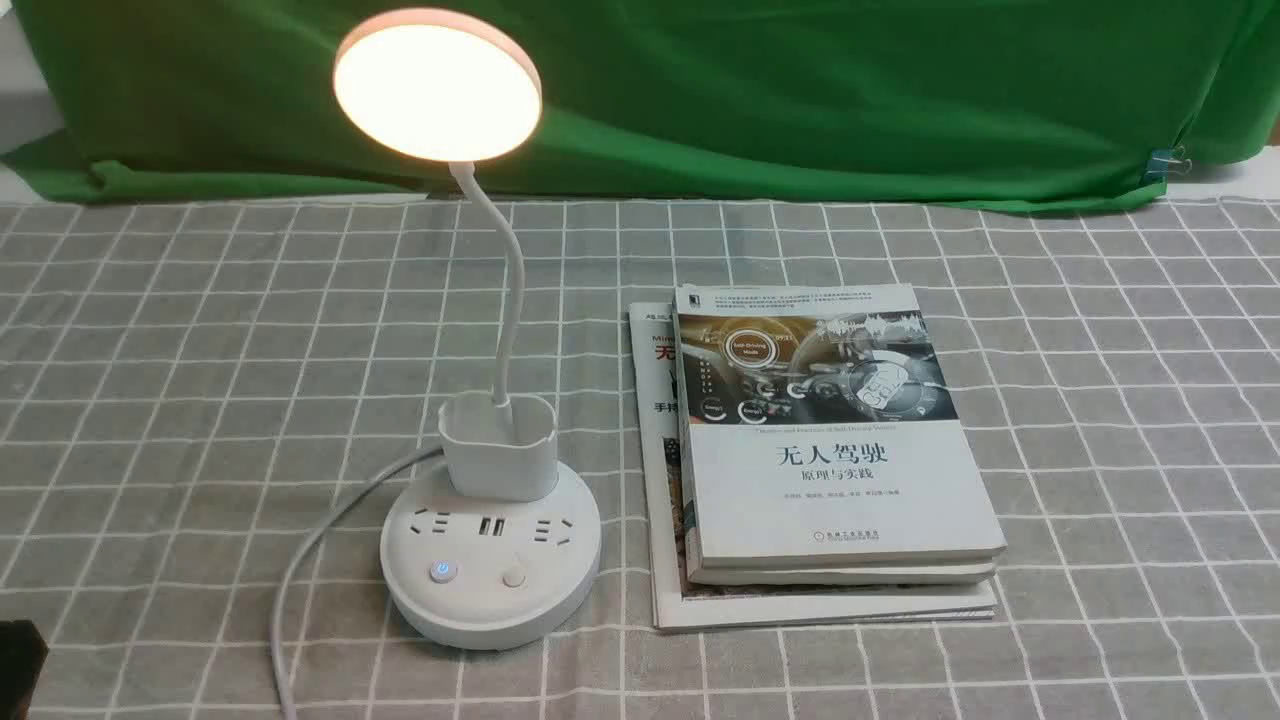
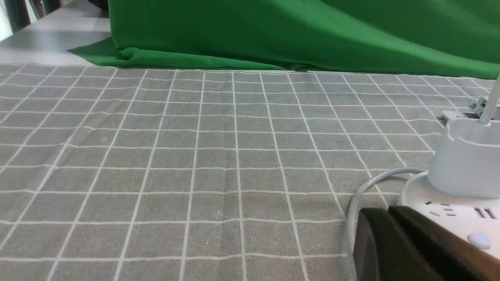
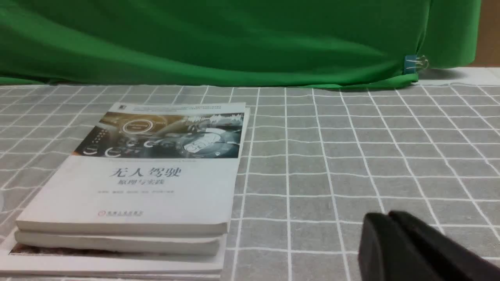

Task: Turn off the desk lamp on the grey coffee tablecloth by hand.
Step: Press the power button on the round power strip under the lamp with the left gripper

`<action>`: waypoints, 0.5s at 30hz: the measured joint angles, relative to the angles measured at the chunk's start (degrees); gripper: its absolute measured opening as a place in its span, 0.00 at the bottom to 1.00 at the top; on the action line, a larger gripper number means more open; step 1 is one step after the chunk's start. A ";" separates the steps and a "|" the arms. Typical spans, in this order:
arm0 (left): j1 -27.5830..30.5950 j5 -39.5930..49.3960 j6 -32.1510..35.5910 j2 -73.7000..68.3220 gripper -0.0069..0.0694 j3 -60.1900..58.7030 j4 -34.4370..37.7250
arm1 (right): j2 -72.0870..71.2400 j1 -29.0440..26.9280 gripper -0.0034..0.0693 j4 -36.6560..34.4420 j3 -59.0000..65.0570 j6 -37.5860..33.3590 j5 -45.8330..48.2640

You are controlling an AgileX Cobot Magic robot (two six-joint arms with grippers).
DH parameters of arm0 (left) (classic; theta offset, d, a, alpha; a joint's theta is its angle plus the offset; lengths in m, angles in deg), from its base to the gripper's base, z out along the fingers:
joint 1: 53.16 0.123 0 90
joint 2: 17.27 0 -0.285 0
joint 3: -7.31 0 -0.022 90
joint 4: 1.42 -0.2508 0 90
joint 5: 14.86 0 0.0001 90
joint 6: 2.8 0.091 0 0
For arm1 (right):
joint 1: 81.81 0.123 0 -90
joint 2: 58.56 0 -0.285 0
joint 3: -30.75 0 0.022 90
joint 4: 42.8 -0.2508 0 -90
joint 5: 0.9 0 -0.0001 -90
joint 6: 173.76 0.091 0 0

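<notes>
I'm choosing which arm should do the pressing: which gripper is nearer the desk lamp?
Left: its fingers are well to the left of the lamp's base; the right gripper is beyond the books.

The grey coffee tablecloth [image 2: 213, 158] lies beneath the desk lamp's white base [image 2: 441, 212].

So the lamp head [image 1: 437, 92] is glowing warm white in the front view, and its face is blowing out to a blank disc with a peachy rim. A power button [image 1: 443, 571] is shining blue too. The rest is looking evenly lit, kinda muted, with soft shadows hugging the lamp base [image 1: 490, 560] and the books [image 1: 835, 440]. Both wrist views are coming out fairly bright, but the dark claw tips up close are going blurry, and the small cover print is smearing in the right one.
</notes>
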 joint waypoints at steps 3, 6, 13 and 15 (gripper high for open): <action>0.00 -0.08 0.00 0.00 0.09 0.00 0.00 | 0.00 0.00 0.10 0.00 0.00 0.00 0.00; 0.00 -1.06 0.00 0.00 0.09 0.00 2.09 | 0.00 0.00 0.10 0.00 0.00 0.00 0.00; 0.00 -9.40 -0.05 0.00 0.09 0.00 20.99 | 0.00 0.00 0.10 0.00 0.00 0.00 0.00; 0.00 -11.29 -0.05 0.00 0.09 0.00 22.92 | 0.00 0.00 0.10 0.00 0.00 0.00 0.00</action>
